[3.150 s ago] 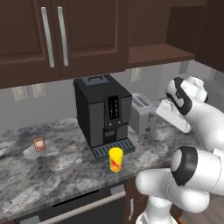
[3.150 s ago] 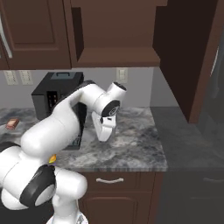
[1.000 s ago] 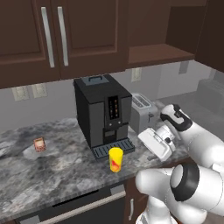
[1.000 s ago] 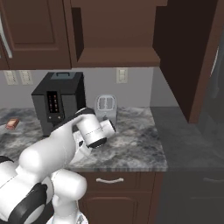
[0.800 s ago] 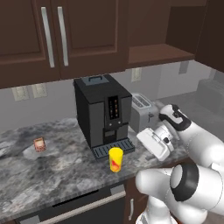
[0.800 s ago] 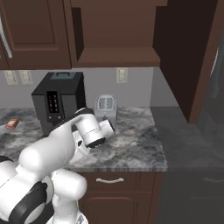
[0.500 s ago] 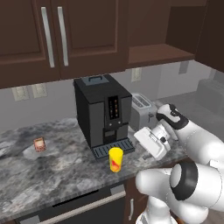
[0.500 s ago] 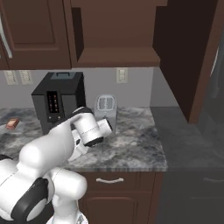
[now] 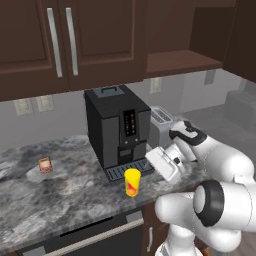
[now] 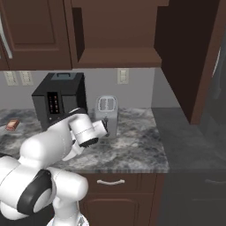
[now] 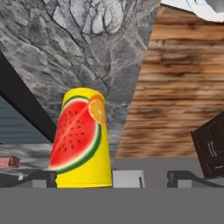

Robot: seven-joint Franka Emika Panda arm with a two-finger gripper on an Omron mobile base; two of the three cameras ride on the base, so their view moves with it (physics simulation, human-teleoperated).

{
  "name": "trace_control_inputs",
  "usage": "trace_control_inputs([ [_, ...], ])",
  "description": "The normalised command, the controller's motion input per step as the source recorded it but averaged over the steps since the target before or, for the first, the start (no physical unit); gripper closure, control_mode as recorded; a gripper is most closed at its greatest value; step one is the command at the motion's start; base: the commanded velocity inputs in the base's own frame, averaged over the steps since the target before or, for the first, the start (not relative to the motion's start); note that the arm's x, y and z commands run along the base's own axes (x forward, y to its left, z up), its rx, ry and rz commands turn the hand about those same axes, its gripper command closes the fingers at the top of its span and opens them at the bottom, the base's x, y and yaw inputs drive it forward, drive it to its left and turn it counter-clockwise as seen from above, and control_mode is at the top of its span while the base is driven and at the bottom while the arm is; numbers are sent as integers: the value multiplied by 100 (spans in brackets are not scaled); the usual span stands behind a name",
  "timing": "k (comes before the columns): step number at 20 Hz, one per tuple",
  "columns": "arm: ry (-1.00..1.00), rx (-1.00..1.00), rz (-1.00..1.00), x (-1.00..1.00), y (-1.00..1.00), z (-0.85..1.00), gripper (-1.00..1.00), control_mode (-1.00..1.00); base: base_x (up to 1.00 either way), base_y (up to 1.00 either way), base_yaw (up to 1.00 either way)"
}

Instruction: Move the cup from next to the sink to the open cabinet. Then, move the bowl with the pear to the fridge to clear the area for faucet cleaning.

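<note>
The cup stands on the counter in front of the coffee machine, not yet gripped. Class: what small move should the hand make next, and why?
Probably ease the open hand left toward the cup until its fingers flank it. The hand sits beside the upright cup, apart from it, and the hand view shows the cup close ahead.

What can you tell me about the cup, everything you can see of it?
The cup is a small yellow tumbler, glossy and smooth, printed with a red watermelon slice and an orange slice, seen close in the hand view. It stands upright on the grey marbled counter, near the front edge, just in front of the coffee machine's drip tray. Nothing grips it; the open gripper is beside it, apart from it. Its inside is hidden.
</note>
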Motion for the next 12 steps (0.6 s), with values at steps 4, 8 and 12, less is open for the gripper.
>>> trace_control_inputs([
  [4, 1, 0, -3, 3, 28, -13, -100, -100, 0, 0, 0],
  [8, 0, 1, -4, 0, 16, -7, -100, -100, 0, 0, 0],
  [12, 0, 1, -11, 1, 0, -1, -100, -100, 0, 0, 0],
])
